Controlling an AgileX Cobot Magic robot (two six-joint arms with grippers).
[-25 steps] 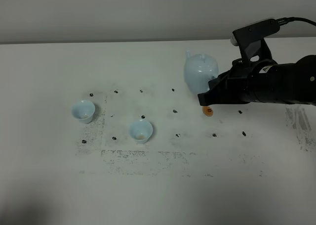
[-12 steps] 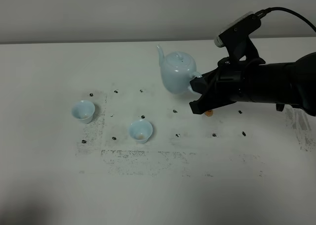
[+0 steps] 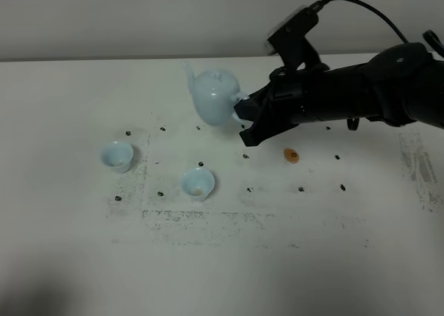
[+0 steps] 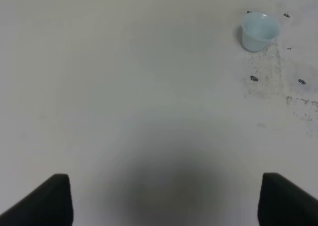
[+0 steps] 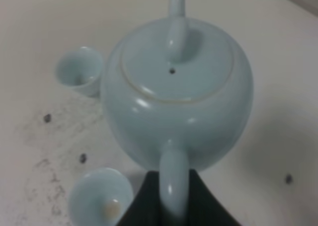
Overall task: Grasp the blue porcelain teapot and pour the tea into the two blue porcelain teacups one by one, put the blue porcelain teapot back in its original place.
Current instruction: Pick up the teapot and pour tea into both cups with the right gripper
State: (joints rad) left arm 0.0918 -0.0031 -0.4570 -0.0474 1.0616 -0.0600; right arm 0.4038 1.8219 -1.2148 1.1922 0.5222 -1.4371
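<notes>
My right gripper (image 3: pixel 243 116) is clamped on the loop handle of the blue porcelain teapot (image 3: pixel 211 97), and the right wrist view shows that handle running straight down between my closed jaws. The pot sits upper centre in the high view, upright with its lid on. It looks to be carried clear of the white table (image 3: pixel 69 260), though I cannot be certain of the gap.

What matters next is how the pot's long axis lies. It runs from the handle at my jaws out to the spout (image 3: pixel 186 69), which points to the upper left of the frame. Both cups lie lower left of the pot, off that line. The nearer teacup (image 3: pixel 198 183) is almost directly below the pot in the frame. The farther teacup (image 3: pixel 116 155) stands well apart at middle left. So I judge that the spout must swing round toward the lower left, and the pot must come over a cup, before I tip it.

My left gripper (image 4: pixel 169 201) hangs released, its two fingers spread wide and empty. Only the farther teacup shows in its view, so the right arm is the nearer one to both cups.
</notes>
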